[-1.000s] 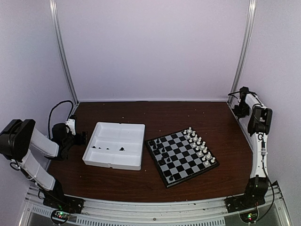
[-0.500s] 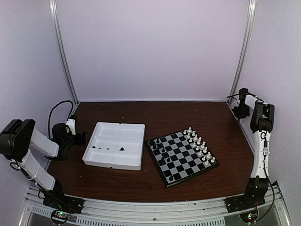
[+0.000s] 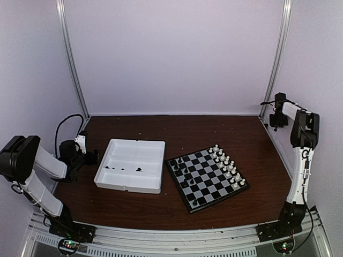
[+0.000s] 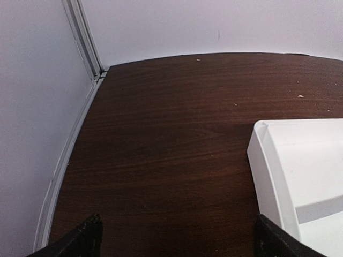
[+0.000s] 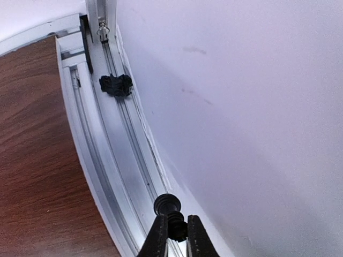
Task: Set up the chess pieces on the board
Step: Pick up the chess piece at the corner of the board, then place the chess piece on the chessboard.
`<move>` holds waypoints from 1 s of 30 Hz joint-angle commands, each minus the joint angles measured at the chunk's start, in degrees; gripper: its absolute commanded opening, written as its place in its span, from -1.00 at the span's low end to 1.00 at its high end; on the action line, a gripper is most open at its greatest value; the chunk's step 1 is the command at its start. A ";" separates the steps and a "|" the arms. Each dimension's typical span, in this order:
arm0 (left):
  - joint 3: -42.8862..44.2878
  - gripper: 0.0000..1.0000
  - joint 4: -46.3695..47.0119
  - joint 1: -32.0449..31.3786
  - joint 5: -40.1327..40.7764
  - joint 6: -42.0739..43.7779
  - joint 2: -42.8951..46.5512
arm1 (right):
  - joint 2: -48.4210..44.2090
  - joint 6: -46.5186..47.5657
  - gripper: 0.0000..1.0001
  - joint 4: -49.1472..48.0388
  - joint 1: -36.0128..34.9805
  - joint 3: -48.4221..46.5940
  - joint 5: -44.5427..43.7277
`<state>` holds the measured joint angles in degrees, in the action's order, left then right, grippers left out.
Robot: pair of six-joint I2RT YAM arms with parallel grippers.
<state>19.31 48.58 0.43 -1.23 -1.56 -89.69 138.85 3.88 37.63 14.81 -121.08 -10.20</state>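
Note:
The board [image 3: 207, 180] lies right of centre on the table. Several tiny black chess pieces [image 3: 180, 165] stand on its left side and white pieces [image 3: 227, 166] line its right side. More black pieces [image 3: 122, 168] lie in the white tray [image 3: 134, 148]. My right gripper [image 5: 176, 218] is shut on one black chess piece [image 5: 172, 206], held over the aluminium rail by the right wall. In the top view it [image 3: 276, 122] is at the back right corner, far from the board. My left gripper [image 4: 179, 238] is open and empty, low over bare table beside the tray's corner [image 4: 268, 150].
An aluminium rail [image 5: 102, 144] with a black clip [image 5: 115, 84] runs along the right wall. White walls and corner posts [image 3: 72, 64] close in the table. Bare wood lies behind the tray and board [image 3: 182, 128].
My right arm has swung up and back toward the right wall, carrying its gripper further into the back right corner. The left arm, tray and board have not moved.

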 commanded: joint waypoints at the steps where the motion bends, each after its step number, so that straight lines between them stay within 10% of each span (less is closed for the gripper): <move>1: 1.20 0.95 1.55 -0.25 0.37 0.55 -0.29 | -5.88 -0.17 -0.87 -2.60 -2.51 3.99 -2.22; 30: 1.28 0.95 1.53 -0.25 0.37 0.64 -0.31 | -44.59 -13.08 -0.87 -0.49 -43.01 44.32 -0.26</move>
<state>19.42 48.51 0.43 -1.21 -1.56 -89.69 98.56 -5.56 35.05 -23.94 -79.53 -10.74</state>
